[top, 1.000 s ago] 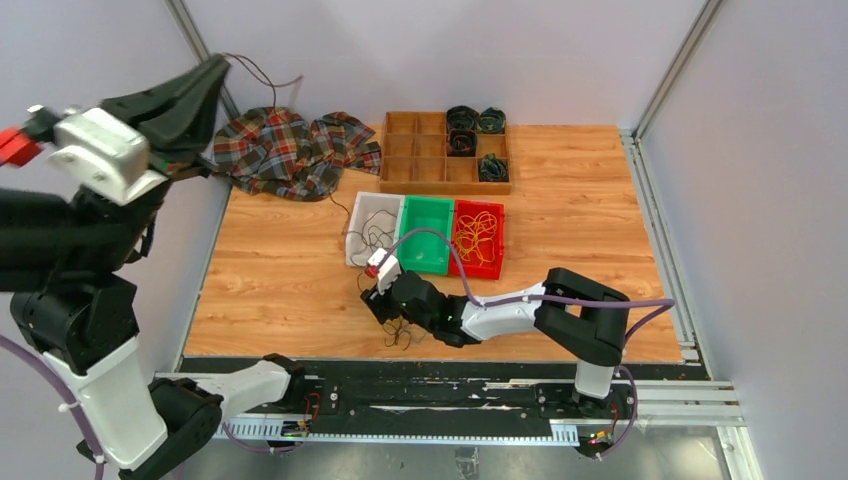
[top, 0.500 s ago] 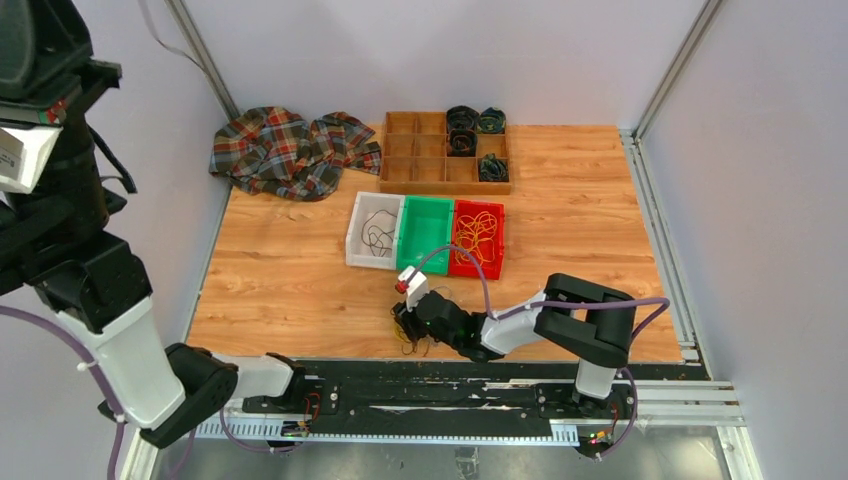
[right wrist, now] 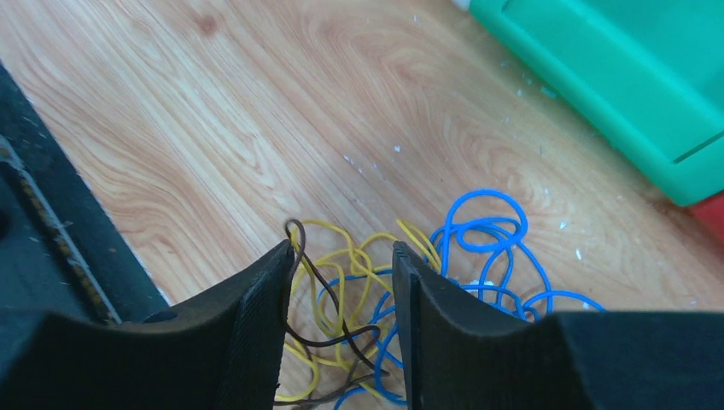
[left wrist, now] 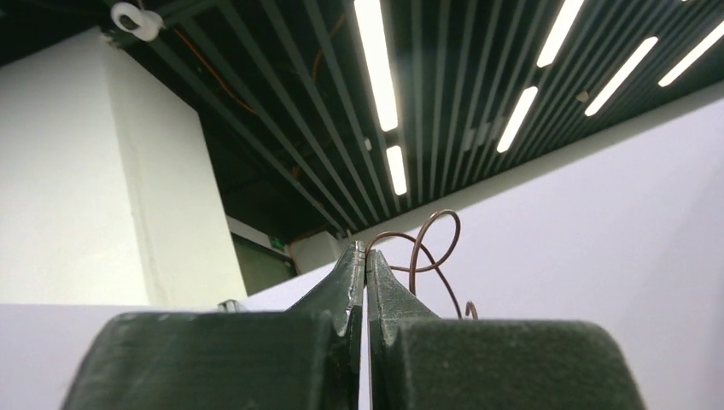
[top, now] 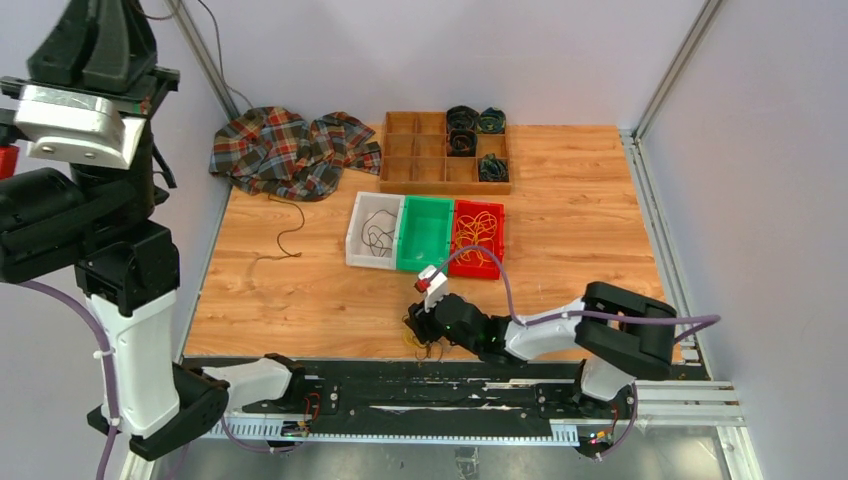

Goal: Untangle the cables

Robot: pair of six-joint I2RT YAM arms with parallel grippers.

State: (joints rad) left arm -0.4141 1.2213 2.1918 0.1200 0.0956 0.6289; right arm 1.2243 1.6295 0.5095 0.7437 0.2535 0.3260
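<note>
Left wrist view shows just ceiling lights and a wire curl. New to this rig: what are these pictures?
Two robot arms work at a wooden table. The top view looks down from behind them; each wrist view looks along that arm's hand. The left hand, raised toward the ceiling, is shut on a thin brown cable. The right hand sits low, jaws apart astride the yellow, blue and brown tangle. Behind lie a plaid cloth, a wooden tray and a row of bins.
</note>
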